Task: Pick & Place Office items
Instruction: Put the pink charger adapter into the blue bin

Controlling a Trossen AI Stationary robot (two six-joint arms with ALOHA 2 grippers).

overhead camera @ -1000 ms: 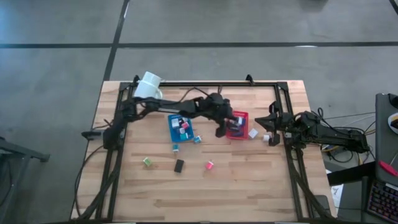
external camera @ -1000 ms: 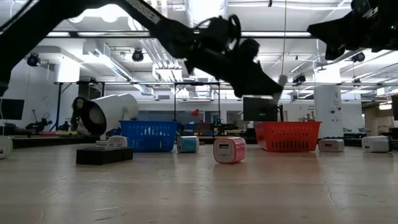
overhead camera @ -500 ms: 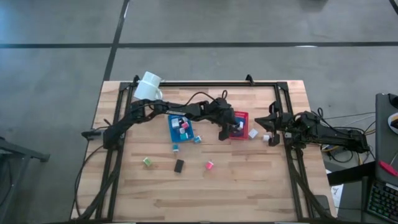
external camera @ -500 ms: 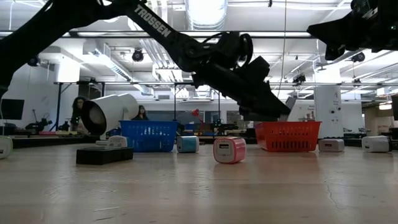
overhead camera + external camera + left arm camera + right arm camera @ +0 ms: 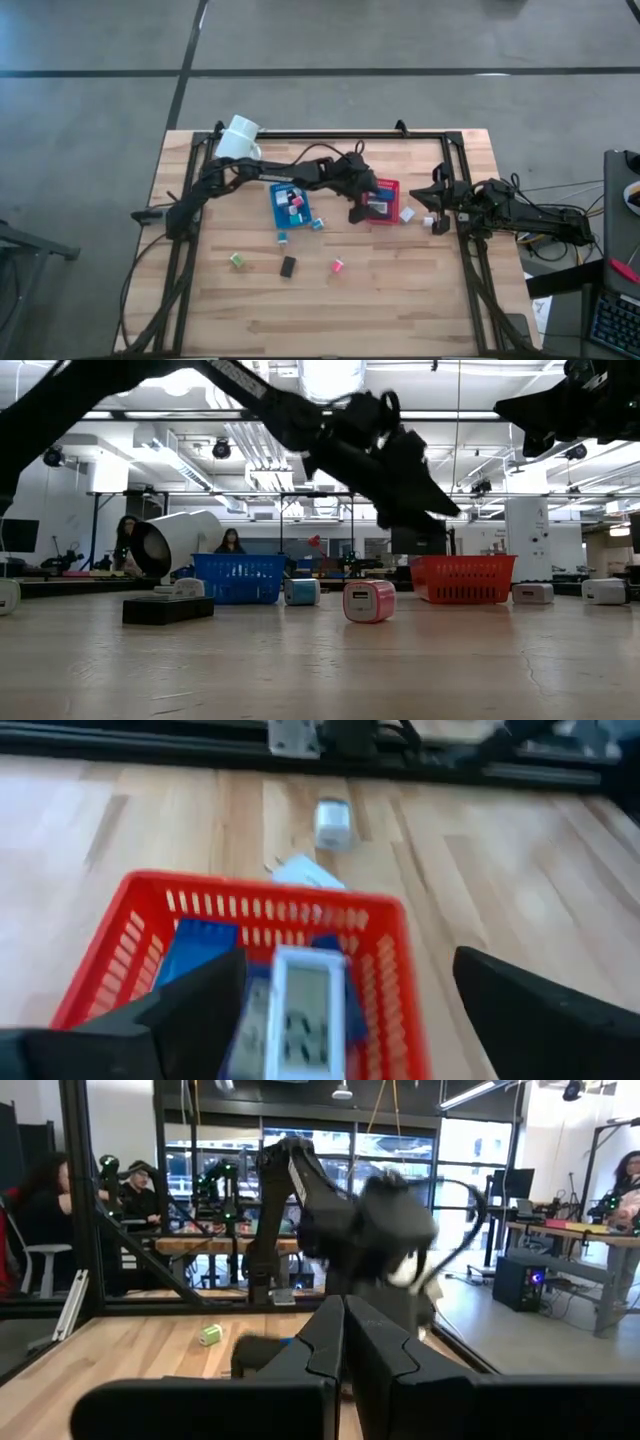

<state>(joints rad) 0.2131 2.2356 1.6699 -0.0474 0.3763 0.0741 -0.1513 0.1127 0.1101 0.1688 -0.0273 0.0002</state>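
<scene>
My left gripper point(image 5: 348, 982) hangs open over the red basket point(image 5: 395, 935), which shows at the table's middle right point(image 5: 392, 190). Between its spread fingers, a grey-white item with a small display point(image 5: 305, 1020) lies flat in the basket on top of blue items; I see no finger touching it. Loose items rest on the wood: pink point(image 5: 337, 265), black point(image 5: 288, 266), green point(image 5: 237, 260), two teal point(image 5: 283, 237) point(image 5: 317, 224) and white point(image 5: 407, 214). The blue basket point(image 5: 278, 210) holds more. My right gripper point(image 5: 343, 1342) waits shut at the table's right point(image 5: 432, 207).
A white mug point(image 5: 240, 137) lies at the far left corner. A black frame rail point(image 5: 330, 133) runs along the far edge. In the left wrist view, two white items point(image 5: 332, 823) point(image 5: 305, 872) sit just beyond the red basket. Bare wood spans the near half point(image 5: 400, 310).
My left gripper has dipped toward the red basket, come back up a little and opened. The grey-white item now lies in the basket. My right gripper has kept still.
</scene>
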